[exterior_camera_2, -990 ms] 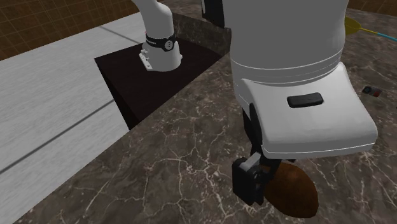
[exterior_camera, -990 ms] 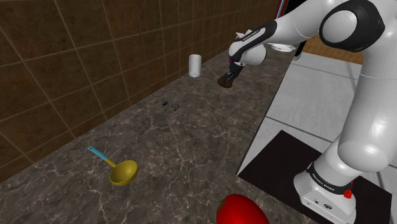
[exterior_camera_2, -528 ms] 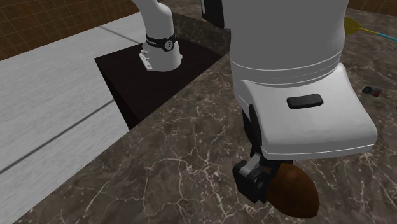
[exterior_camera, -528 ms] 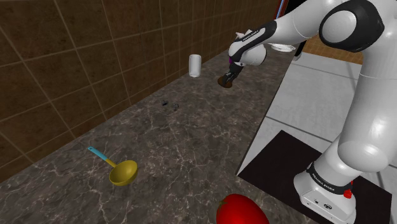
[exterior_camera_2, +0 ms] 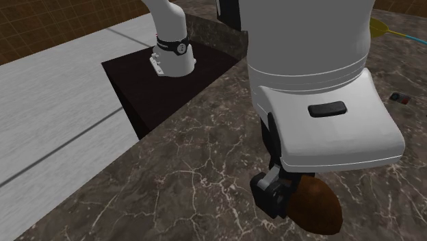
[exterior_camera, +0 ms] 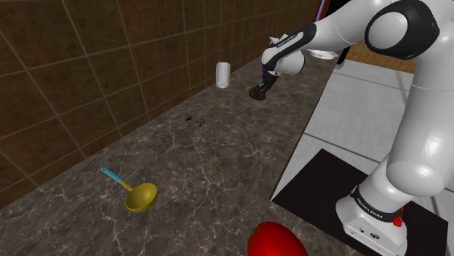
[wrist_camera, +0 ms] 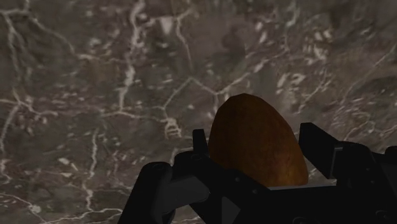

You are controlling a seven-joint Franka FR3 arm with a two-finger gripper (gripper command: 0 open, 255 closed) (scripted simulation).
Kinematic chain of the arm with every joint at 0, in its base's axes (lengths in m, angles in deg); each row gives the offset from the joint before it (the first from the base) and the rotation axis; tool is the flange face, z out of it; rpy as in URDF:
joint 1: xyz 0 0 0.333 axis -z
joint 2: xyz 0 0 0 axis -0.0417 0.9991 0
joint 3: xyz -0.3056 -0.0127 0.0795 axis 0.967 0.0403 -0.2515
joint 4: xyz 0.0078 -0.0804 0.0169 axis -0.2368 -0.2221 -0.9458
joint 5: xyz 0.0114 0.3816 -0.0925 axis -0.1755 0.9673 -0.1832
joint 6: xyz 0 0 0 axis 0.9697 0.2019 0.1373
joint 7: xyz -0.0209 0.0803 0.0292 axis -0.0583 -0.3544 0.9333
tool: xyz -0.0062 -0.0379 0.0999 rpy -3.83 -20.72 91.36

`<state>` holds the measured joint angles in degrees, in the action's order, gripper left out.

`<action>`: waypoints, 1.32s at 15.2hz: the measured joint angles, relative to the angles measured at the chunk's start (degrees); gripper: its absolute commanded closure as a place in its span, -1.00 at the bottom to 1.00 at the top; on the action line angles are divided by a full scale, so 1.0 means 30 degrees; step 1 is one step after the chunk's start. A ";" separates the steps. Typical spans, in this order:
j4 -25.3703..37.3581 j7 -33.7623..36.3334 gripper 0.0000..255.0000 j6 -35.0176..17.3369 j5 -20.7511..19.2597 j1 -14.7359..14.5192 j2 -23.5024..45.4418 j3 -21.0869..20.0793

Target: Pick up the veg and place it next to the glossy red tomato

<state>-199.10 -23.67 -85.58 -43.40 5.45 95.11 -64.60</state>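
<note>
A brown, egg-shaped veg (wrist_camera: 254,143) lies on the dark marble counter (wrist_camera: 95,83). My black gripper (wrist_camera: 254,137) is shut on it, one finger (wrist_camera: 197,156) pressed to each side. In the second exterior view the gripper (exterior_camera_2: 284,195) clasps the veg (exterior_camera_2: 318,204) just under the white wrist. In the shoulder view the gripper (exterior_camera: 260,92) and veg (exterior_camera: 256,94) sit far back on the counter near the wall. The glossy red tomato (exterior_camera: 275,240) rests at the counter's near edge, far from the gripper.
A white cup (exterior_camera: 222,75) stands by the tiled wall, to the shoulder view's left of the gripper. A yellow ladle with a blue handle (exterior_camera: 138,195) lies on the near counter. A small dark object (exterior_camera: 193,118) lies mid-counter. The arm's base stands on a black stand (exterior_camera: 320,182).
The fingers closed in on the brown veg between one second and half a second ago. Nothing has visibly moved since.
</note>
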 measured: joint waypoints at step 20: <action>0.1564 0.1926 1.00 0.3922 -0.2087 -0.0470 -0.2592 0.0790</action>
<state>-194.40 -17.89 -73.81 -49.67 4.04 87.33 -62.23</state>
